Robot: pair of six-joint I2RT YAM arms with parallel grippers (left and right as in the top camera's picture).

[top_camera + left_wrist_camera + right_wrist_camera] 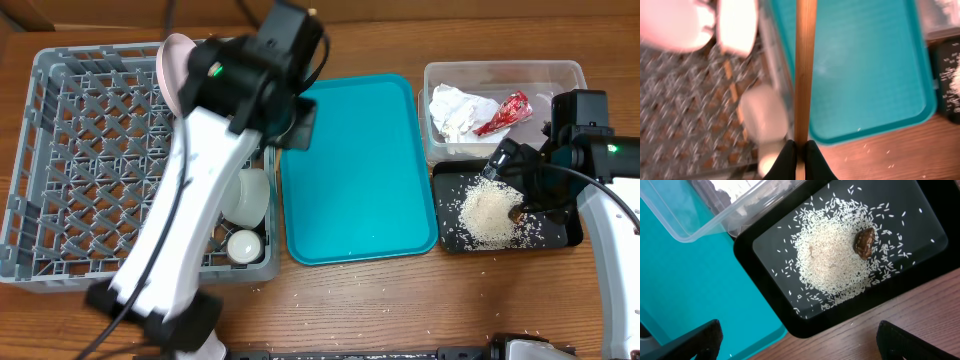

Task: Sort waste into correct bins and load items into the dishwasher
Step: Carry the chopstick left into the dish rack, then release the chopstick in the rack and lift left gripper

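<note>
Waste looked sorted. Clear tub at far right held the crumpled napkin and the red wrapper. Black tray, just near of it, held the rice heap with a brown scrap at the heap's right edge. A few stray grains lay on the table near the teal tray, which was bare.

Dish rack at left carried the plate on edge at its far side, and a bowl and the cup in its near right corner.

Judged left to do: one chopstick, not yet in the rack like the other. Left gripper was pinched tight on it, the wood running out of the fingers over the seam between rack and teal tray. Right gripper hung over the black tray, fingers spread wide, holding nothing.

Overhead gave the whole layout and the tub's contents, but the left arm covered the chopsticks and much of the rack. Left wrist view alone showed the grip, plus a second bowl further in, blurred. Right wrist view alone showed the scrap as a single brown lump and the rice lying inside the tray's walls. The tub's contents could not be read there.
</note>
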